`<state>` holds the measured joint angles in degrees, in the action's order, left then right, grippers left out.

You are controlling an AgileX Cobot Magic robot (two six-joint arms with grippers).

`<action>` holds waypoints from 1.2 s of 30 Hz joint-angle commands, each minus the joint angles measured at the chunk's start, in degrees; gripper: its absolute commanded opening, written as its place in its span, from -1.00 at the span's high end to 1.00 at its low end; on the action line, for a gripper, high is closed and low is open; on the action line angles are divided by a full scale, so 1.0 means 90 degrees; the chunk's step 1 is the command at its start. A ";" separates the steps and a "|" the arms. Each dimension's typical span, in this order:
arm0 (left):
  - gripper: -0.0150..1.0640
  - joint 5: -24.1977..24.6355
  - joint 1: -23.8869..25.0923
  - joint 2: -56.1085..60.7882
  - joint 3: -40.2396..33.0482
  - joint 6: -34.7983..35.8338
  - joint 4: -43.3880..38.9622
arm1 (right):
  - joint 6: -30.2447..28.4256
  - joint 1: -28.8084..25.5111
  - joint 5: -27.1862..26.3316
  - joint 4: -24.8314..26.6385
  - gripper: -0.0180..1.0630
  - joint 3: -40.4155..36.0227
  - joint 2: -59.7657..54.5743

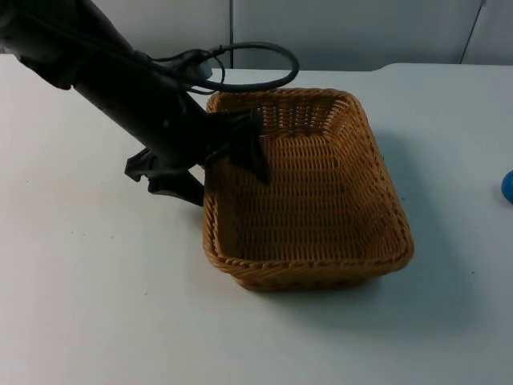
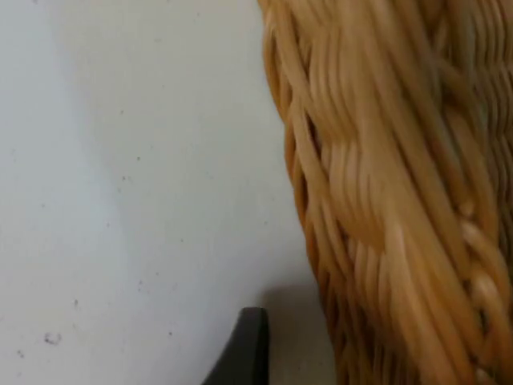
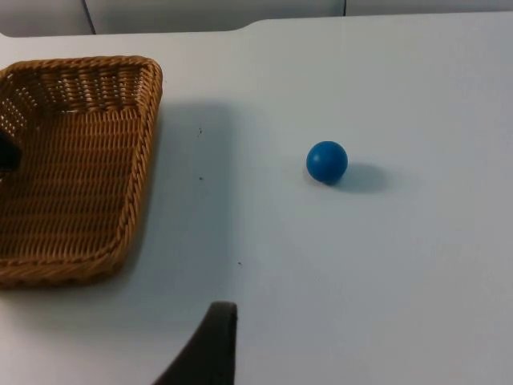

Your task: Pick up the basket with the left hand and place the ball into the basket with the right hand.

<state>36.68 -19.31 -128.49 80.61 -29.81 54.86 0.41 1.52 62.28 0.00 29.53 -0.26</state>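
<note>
The white worktop lies bare toward the camera in the top view. Farther in sits the woven basket, a brown rectangular tray with its open side up and its walls flaring outward. The left claw is at the basket's left wall: one black finger reaches over the rim and down inside the basket, and the other sits outside the wall just above the worktop, so the fingers straddle the wicker wall. They look open around it, with the rim between them. In the left wrist view the thick braided rim passes close by, with a black fingertip beside it over the white surface.

The blue ball rests on the worktop well to the right of the basket, apart from it. At the right edge of the top view a sliver of it shows. The right claw looks down on the ball from a distance; whether its fingers are apart or together I cannot tell. A grey partition wall closes the far end.
</note>
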 commanded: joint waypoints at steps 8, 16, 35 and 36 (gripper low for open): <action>-0.05 0.0126 -0.0047 -0.0100 0.0029 0.0215 0.0077 | 0.0026 -0.0045 -0.0046 -0.0034 -0.96 -0.0043 0.0029; 0.52 0.0126 -0.0047 -0.0100 0.0029 0.0215 0.0171 | 0.0038 -0.0045 -0.0046 -0.0034 -0.96 -0.0043 0.0029; 0.98 0.0075 -0.0047 -0.0089 0.0029 0.0506 0.0262 | 0.0038 -0.0045 -0.0046 -0.0034 -0.96 -0.0043 0.0029; 0.98 0.0075 -0.0047 -0.0089 0.0029 0.0581 0.0262 | 0.0038 -0.0045 -0.0046 -0.0034 -0.96 -0.0043 0.0029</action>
<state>37.34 -19.31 -129.59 80.61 -25.89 56.39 0.63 1.52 62.28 0.00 29.53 -0.26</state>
